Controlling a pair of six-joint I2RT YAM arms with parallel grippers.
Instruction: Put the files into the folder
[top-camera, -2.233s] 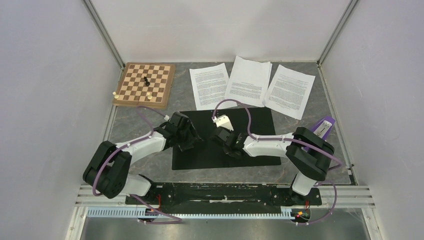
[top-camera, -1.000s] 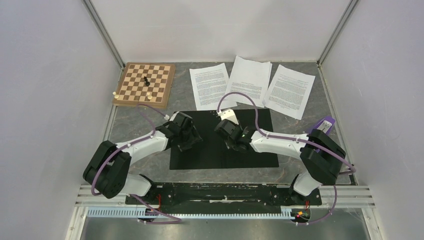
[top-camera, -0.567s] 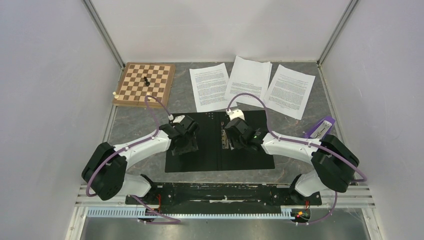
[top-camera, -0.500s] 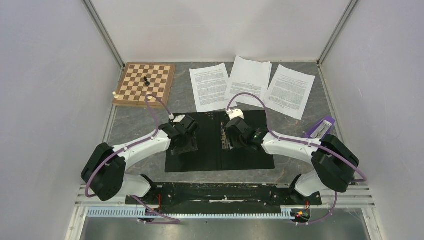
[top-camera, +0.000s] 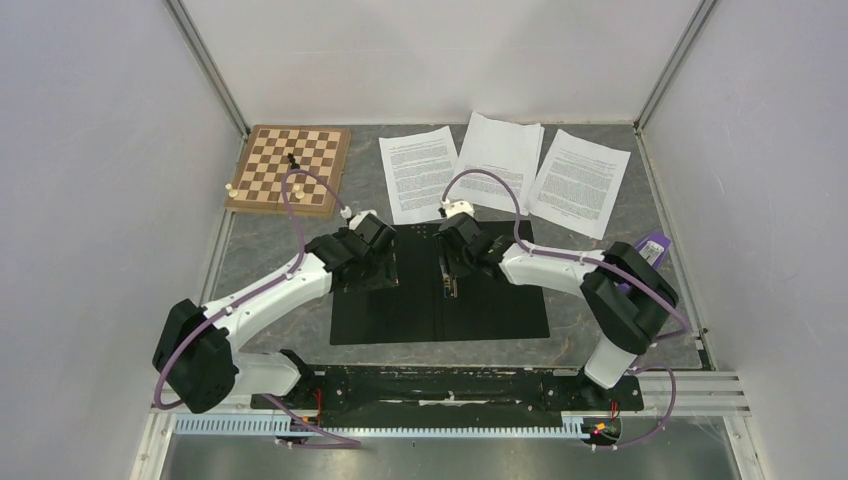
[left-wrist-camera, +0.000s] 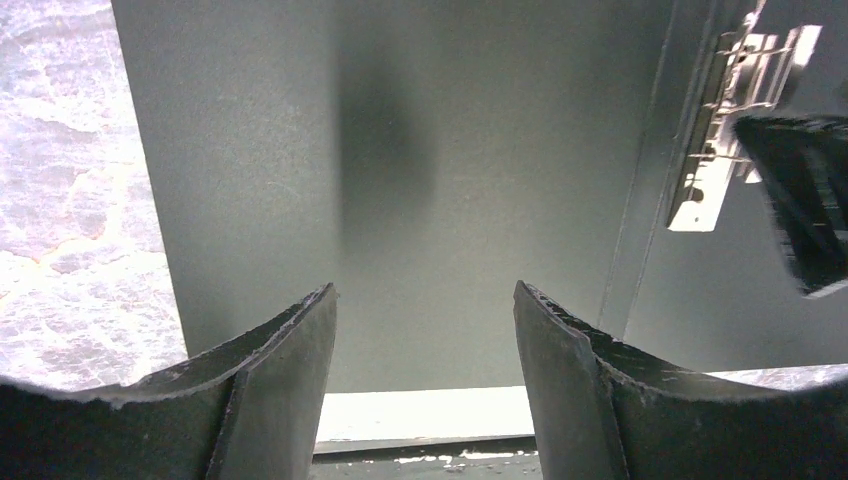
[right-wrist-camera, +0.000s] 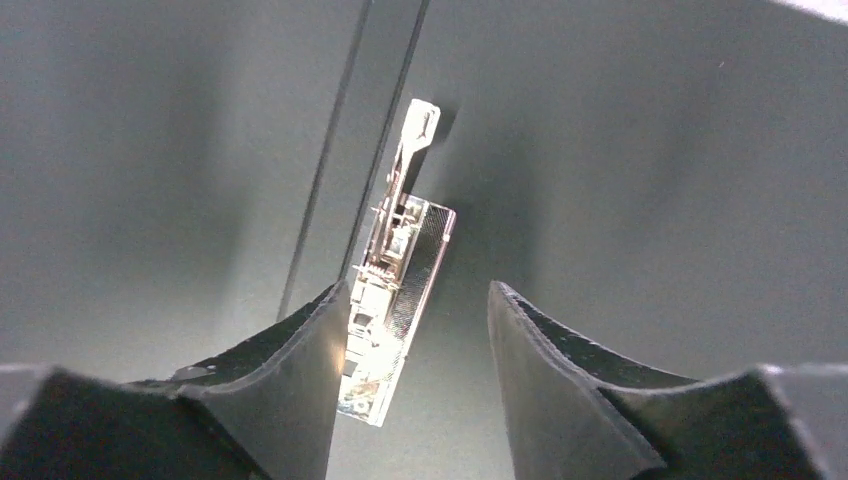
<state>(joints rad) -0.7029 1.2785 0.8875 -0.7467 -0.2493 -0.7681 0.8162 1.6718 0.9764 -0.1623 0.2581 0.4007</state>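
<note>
The folder (top-camera: 490, 310) lies open and flat, black inner faces up, in the middle of the table. A metal clip (right-wrist-camera: 400, 260) sits by its spine (top-camera: 447, 285). The three files (top-camera: 418, 172) (top-camera: 497, 160) (top-camera: 580, 182) lie side by side just beyond its far edge. My left gripper (top-camera: 378, 266) (left-wrist-camera: 425, 290) hovers open over the far part of the left face (left-wrist-camera: 450, 150), holding nothing. My right gripper (top-camera: 453, 266) (right-wrist-camera: 418, 285) stands open over the spine, with the clip beside its left finger and untouched by either finger.
A wooden chessboard (top-camera: 290, 168) with a few pieces on and beside it sits at the back left. A purple object (top-camera: 650, 250) lies at the right edge behind my right arm. White walls close in the back and both sides.
The folder has turned square to the table's front edge and shifted slightly left. The left gripper has risen, the right one has moved toward the folder's far edge, and the right jaws have widened.
</note>
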